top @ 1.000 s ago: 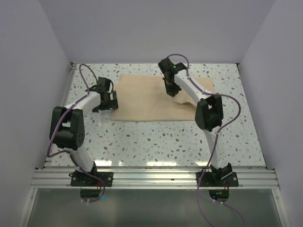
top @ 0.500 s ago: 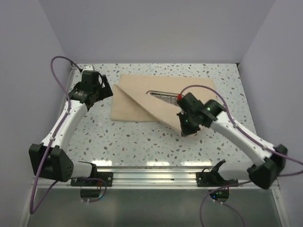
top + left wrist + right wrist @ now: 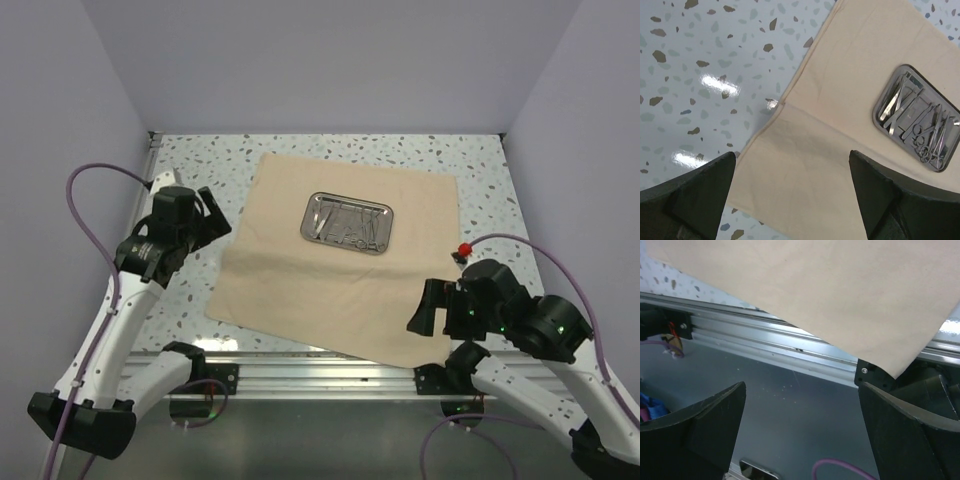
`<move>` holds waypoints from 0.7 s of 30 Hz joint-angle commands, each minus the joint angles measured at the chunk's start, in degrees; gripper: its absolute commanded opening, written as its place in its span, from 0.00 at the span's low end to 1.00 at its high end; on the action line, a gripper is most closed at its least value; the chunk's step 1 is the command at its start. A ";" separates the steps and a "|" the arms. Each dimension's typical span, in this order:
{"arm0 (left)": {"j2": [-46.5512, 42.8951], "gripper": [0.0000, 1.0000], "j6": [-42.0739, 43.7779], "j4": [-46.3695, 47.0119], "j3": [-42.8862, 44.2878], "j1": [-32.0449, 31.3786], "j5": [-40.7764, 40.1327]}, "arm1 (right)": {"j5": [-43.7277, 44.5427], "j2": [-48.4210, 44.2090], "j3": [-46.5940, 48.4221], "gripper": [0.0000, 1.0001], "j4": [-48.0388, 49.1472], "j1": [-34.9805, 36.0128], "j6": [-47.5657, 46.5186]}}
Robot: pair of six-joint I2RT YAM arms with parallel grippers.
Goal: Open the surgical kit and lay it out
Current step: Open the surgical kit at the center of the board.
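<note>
The instruments (image 3: 920, 125) overlap in the tray (image 3: 347, 222). From above they are only glints. The left wrist view shows slim tweezers and ring handles, but their number cannot be told. The fingers (image 3: 690, 195) of both tools are cut off by the bottom edge of their wrist views.

The cloth (image 3: 330, 270) lies unfolded and flat on the tabletop (image 3: 500, 170), with the tray on its far half, near the middle. The cloth's near right corner runs past the tabletop edge and hangs over the rail (image 3: 765, 340).

The left tool (image 3: 215, 215) hovers over the cloth's left edge, spread wide and holding nothing. The tray sits to its right, well apart. The right tool (image 3: 432, 305) is at the near right, just beside the overhanging corner. It is also spread wide and empty, and no cloth lies between its fingers. The tray lies far and left of it, well apart.
</note>
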 commanded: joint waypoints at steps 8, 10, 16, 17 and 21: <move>4.23 1.00 4.19 6.69 -1.60 -1.23 2.30 | 10.17 18.03 15.67 0.98 0.50 0.07 -4.09; 9.47 1.00 7.44 11.08 -0.46 -1.14 1.86 | 12.88 22.77 16.98 0.98 5.95 -0.19 -5.67; 31.86 1.00 14.39 19.18 12.27 1.93 3.96 | 10.28 40.72 21.04 0.98 14.99 -17.79 -11.83; 34.79 1.00 14.75 19.88 16.38 3.50 4.75 | 8.35 42.12 21.04 0.97 16.76 -20.73 -12.18; 47.98 1.00 16.94 24.01 27.21 6.59 8.96 | 11.30 50.63 23.40 0.93 21.96 -29.62 -12.54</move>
